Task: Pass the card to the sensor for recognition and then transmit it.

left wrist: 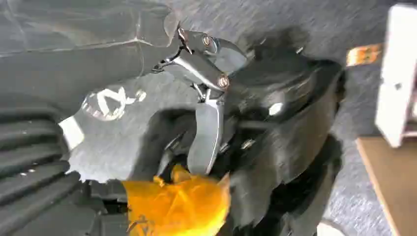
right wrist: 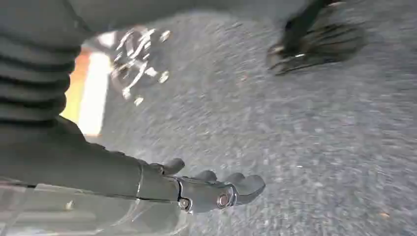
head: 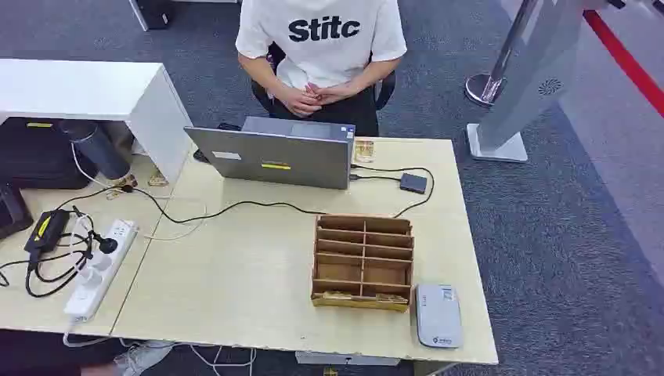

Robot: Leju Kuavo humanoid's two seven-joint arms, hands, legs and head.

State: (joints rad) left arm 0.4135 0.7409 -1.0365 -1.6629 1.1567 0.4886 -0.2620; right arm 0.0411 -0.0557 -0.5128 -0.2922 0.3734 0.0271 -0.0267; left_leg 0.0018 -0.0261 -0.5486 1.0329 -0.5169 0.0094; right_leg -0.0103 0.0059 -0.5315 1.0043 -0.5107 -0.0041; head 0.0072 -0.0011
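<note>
Your cards (head: 344, 298) lie in the near row of the wooden compartment box (head: 363, 262), low behind its front wall, with the grey card reader (head: 438, 315) just beside it near the tabletop (head: 235, 274) edge. Both hands hang over carpet: the right hand (right wrist: 206, 189) holds nothing, fingers loosely curled; for the left hand (left wrist: 201, 98) you cannot tell. Expect fingers to snag the dividers or drag the light box. The laptop (head: 274, 157) cable (head: 258, 205) and the seated person (head: 321, 47) sit beyond.
</note>
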